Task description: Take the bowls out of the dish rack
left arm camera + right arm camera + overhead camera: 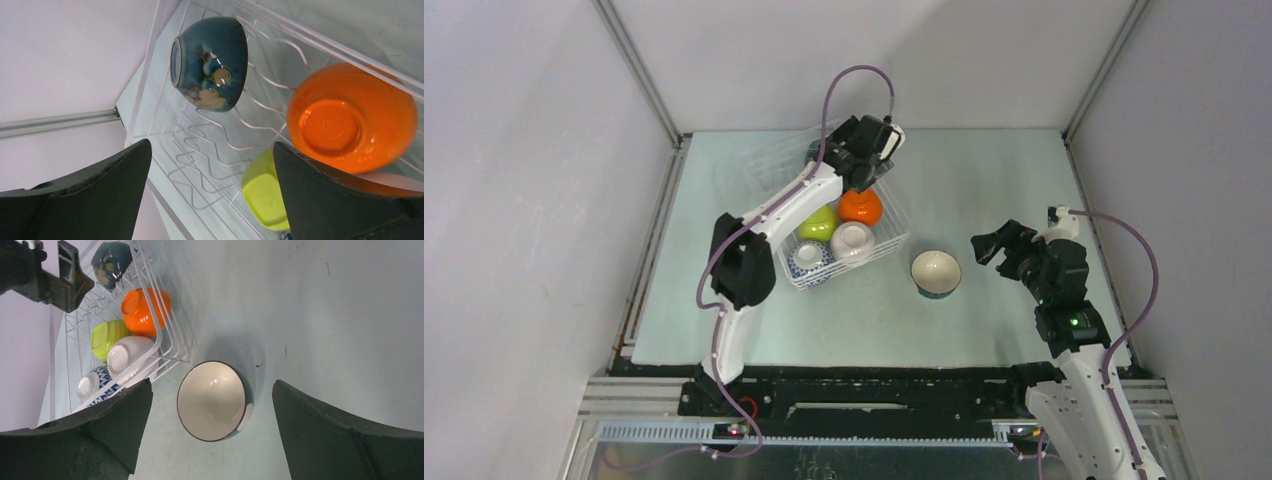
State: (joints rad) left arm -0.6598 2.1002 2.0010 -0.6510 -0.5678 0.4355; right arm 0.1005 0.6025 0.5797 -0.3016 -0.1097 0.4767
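Observation:
The white wire dish rack (894,243) holds an orange bowl (861,207), a lime green bowl (818,223), a white bowl (852,240) and a blue-and-white patterned bowl (808,258). In the left wrist view a dark blue-green bowl (210,62) leans on its side on the tines at the rack's far end. My left gripper (212,144) hangs open over the rack, holding nothing. A teal-and-white bowl (936,272) with a cream inside stands upright on the table, right of the rack. My right gripper (211,382) is open to the right of that bowl (212,400), apart from it.
The pale green table mat (984,180) is bounded by grey walls with metal rails at left, right and back. The rack's near right corner (172,340) lies close to the bowl on the table. The left arm's elbow (744,262) reaches over the rack's left side.

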